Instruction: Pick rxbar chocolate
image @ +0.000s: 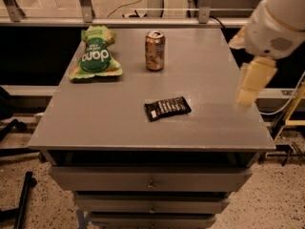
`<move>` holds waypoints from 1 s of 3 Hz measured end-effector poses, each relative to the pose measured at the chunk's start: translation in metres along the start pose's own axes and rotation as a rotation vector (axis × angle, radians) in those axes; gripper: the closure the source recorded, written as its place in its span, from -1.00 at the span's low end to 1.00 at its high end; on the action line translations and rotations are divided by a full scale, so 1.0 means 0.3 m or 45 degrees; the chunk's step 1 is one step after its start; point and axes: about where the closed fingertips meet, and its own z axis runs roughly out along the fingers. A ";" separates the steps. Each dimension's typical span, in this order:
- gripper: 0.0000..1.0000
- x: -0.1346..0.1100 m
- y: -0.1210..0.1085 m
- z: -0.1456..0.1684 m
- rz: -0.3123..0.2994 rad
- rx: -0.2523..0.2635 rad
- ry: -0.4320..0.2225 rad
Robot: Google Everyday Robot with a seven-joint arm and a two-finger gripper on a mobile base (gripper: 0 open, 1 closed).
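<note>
The rxbar chocolate (167, 108) is a small flat black wrapper with white lettering. It lies flat on the grey table top (105, 118), a little right of the middle and toward the front. My gripper (249, 88) hangs from the white arm (276, 23) above the table's right edge. It is to the right of the bar, apart from it, and holds nothing that I can see.
A green chip bag (94, 55) lies at the back left. A copper-coloured soda can (155, 50) stands upright at the back middle. Drawers (150, 180) sit below the table top. A rail (143, 20) runs behind the table.
</note>
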 end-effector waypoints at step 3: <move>-1.00 -0.299 -0.107 0.314 -0.370 -0.208 -0.246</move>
